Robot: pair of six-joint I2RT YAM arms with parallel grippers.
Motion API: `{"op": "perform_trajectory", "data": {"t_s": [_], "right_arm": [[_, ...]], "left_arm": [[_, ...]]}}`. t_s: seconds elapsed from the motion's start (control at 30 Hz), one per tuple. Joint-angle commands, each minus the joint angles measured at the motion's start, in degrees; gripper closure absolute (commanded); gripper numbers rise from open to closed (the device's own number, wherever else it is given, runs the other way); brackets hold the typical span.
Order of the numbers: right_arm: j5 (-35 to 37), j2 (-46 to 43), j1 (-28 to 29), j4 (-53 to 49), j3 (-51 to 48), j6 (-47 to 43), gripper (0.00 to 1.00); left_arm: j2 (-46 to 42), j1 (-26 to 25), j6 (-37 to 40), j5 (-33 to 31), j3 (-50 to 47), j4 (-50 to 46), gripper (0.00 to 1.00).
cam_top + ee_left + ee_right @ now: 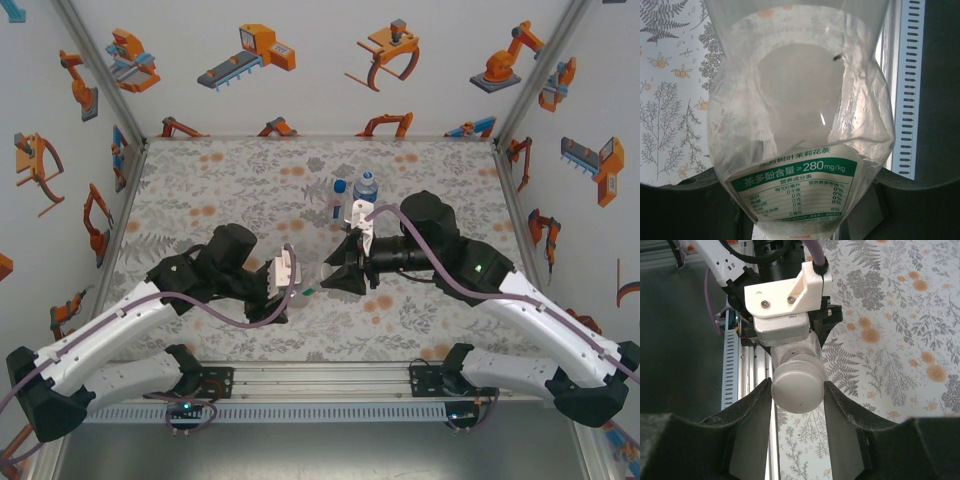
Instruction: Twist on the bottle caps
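Mid-table, left gripper grips bottle, right gripper cap.

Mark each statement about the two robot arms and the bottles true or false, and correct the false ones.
1. The left claw grips a slim clear plastic bottle with a white-and-green label. True.
2. The right claw is shut on a blue cap. False: it pinches a round white plastic cap on that bottle's neck.
3. The gripped bottle stands upright. False: it lies roughly level between the two claws.
4. Two more clear plastic bottles stand near the far middle of the floral table. True.
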Motion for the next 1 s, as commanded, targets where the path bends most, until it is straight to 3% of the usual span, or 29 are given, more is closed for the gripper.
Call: {"op": "perform_trajectory", "data": {"t_s": [0.0,0.23,0.97], "right_arm": [[-0.76,0.28,0.41,-1.28,1.81,-1.38,0.91],[1.23,0.98,0.39,-4.98,3.1,-3.27,0.91],[-4.89,3.33,0.42,-9.72,6.15,-5.61,0.93]], "left_arm": [[0.3,-0.68,1.32,0.19,2.26,-1.13,0.94],[0.41,-1.47,2.2,0.19,2.34,-1.16,0.96],[1.87,-3.95,2.56,-0.43,3.85,-1.69,0.97]]}}
